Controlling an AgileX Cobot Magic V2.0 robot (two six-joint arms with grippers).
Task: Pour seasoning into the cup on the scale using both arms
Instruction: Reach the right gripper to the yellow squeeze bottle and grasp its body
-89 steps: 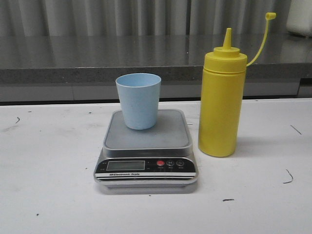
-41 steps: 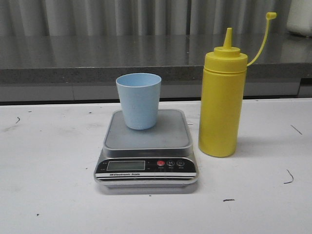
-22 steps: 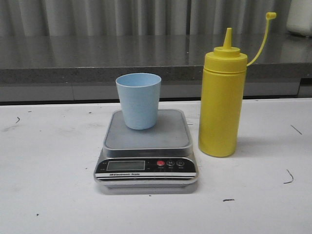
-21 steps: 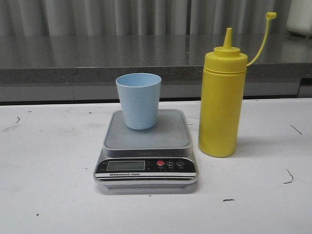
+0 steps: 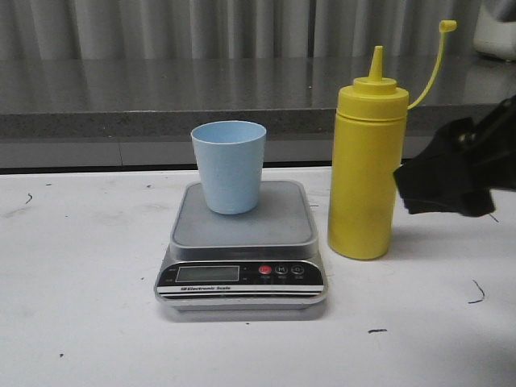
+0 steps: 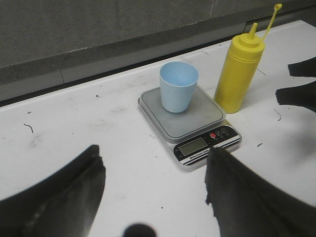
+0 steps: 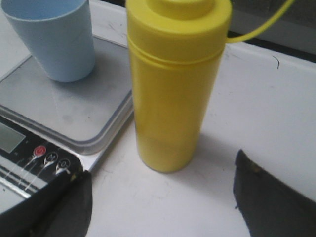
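Note:
The pale blue cup [image 5: 229, 165] stands upright on the grey platform of the scale [image 5: 242, 231]. The yellow seasoning bottle [image 5: 367, 177] stands on the table just right of the scale, its cap hanging open on its tether. My right gripper [image 5: 439, 181] reaches in from the right, close beside the bottle and not touching it. In the right wrist view it is open [image 7: 160, 197], with the bottle [image 7: 175, 89] ahead between the fingers. My left gripper [image 6: 153, 192] is open and empty, short of the scale [image 6: 197, 118] and cup [image 6: 178, 86].
The white table [image 5: 81, 322] carries small dark marks. A grey stone ledge [image 5: 161, 97] runs along the back behind the scale. A white object [image 5: 496, 28] sits on it at the far right.
My right gripper has come into the front view from the right and now sits beside the bottle. The cup, scale and bottle have not moved.

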